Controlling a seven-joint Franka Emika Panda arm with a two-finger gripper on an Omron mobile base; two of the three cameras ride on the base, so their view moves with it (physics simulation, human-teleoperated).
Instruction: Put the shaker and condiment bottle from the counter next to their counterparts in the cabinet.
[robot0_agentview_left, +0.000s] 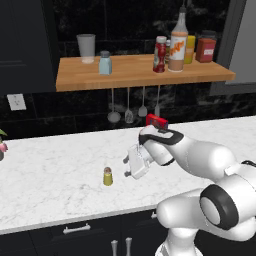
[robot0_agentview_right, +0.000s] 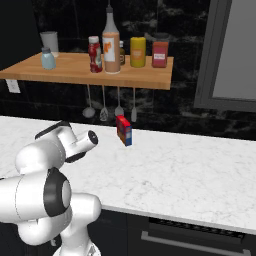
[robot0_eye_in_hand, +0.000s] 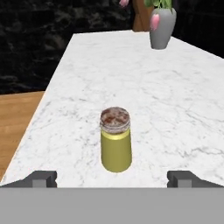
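Note:
The small yellow-green shaker (robot0_agentview_left: 107, 176) (robot0_eye_in_hand: 115, 144) stands upright on the white marble counter (robot0_agentview_left: 50, 170). My gripper (robot0_agentview_left: 126, 167) (robot0_eye_in_hand: 113, 178) is just to its right, low over the counter and aimed at it. It is open, with the shaker ahead of the fingertips and apart from them. The red condiment bottle (robot0_agentview_left: 160, 54) (robot0_agentview_right: 94, 53) stands on the wooden cabinet shelf (robot0_agentview_left: 145, 74), beside the tall orange-labelled bottle (robot0_agentview_left: 177, 42) (robot0_agentview_right: 111, 42). A pale blue shaker (robot0_agentview_left: 105, 63) (robot0_agentview_right: 48, 58) is at the shelf's left.
A red box (robot0_agentview_left: 156, 121) (robot0_agentview_right: 124, 130) stands on the counter behind my arm. The shelf also holds a glass (robot0_agentview_left: 86, 47), a yellow jar (robot0_agentview_right: 138, 51) and a red-brown jar (robot0_agentview_right: 160, 53). Utensils (robot0_agentview_left: 128, 112) hang below it. A grey vase (robot0_eye_in_hand: 162, 26) sits at the counter's far left end.

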